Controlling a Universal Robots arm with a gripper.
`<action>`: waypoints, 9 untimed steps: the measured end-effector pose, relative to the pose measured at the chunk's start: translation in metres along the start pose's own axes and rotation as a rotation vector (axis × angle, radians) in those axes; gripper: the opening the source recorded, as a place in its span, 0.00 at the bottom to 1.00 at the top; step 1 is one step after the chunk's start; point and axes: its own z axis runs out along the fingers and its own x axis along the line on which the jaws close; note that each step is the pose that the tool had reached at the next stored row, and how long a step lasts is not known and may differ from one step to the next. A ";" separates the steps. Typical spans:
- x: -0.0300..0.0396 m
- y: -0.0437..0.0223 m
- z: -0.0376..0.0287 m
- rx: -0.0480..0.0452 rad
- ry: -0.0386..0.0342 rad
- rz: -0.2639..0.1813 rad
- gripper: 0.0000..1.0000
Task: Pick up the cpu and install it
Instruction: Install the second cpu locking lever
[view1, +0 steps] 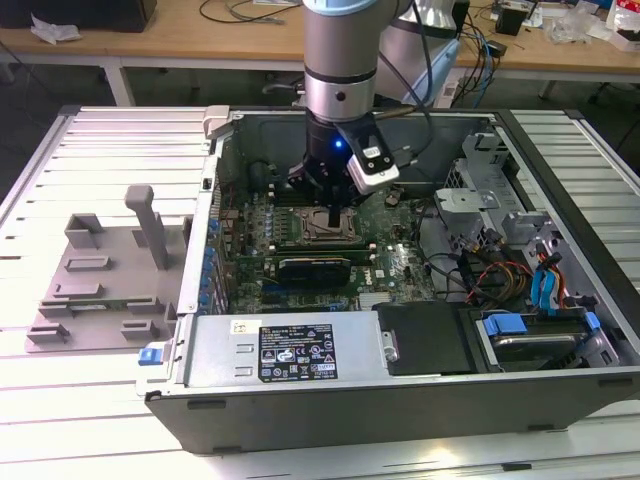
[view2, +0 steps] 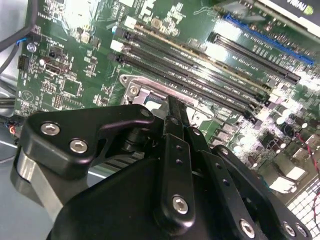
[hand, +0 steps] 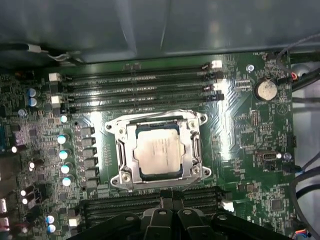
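Note:
In the first wrist view the cpu (hand: 159, 152), a square chip with a silver top, lies flat inside the motherboard socket (hand: 120, 150), ringed by the socket's metal frame. Nothing covers its top. My gripper (view1: 333, 215) hangs straight above the socket inside the open computer case (view1: 200, 210). Its black fingers are drawn together with nothing between them. In the second wrist view the gripper (view2: 172, 107) has its tip close over the socket frame (view2: 134, 90). The gripper (hand: 167, 202) is short of the socket's near edge in the first wrist view.
Memory slots (hand: 135, 90) run along both sides of the socket. A graphics card (view1: 315, 267) sits in front of it, and cables (view1: 480, 270) and drive bays (view1: 530, 335) fill the exterior view's right. A grey fixture tray (view1: 100, 290) lies outside the case on the exterior view's left.

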 end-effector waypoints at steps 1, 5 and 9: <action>0.0000 -0.0017 0.0001 -0.0005 0.0000 0.000 0.11; 0.0020 -0.0085 0.0003 -0.0189 0.0019 0.001 0.11; 0.0052 -0.0161 0.0005 -0.0296 0.0029 0.001 0.11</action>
